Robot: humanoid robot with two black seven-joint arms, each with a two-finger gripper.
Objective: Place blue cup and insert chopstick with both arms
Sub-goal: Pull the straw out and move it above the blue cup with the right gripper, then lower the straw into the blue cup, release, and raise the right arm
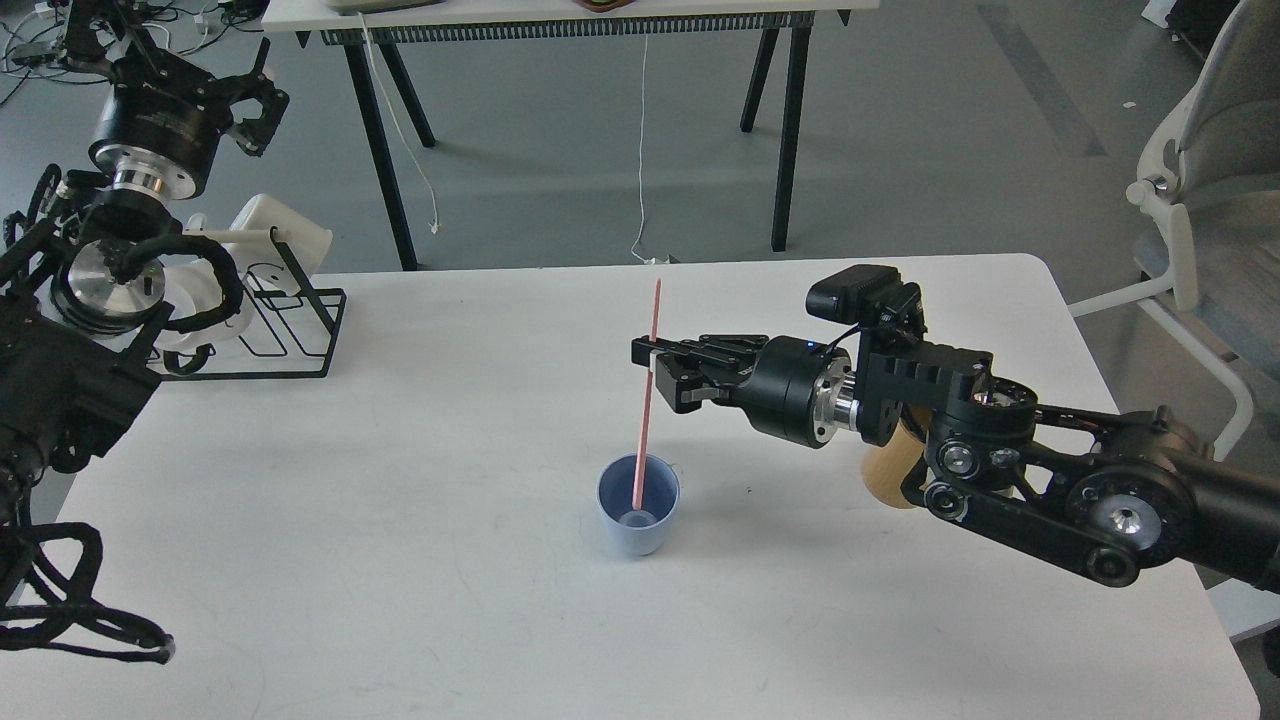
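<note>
A white worktop (400,560) stands on a grey floor (560,130), with another table (560,15) behind and a grey chair (1210,190) at the right. No writing can be read. The right gripper (652,368) has its jaws closed on the pink chopstick (647,395), held nearly upright with its lower end inside the blue cup (638,505), which stands upright mid-worktop. The left gripper (255,110) hangs high above the wire rack (290,330), jaws apart and holding nothing.

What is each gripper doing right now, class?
Left gripper: raised off the table, holding nothing; open.
Right gripper: shut on the pink chopstick, whose lower end is inside the blue cup.
</note>
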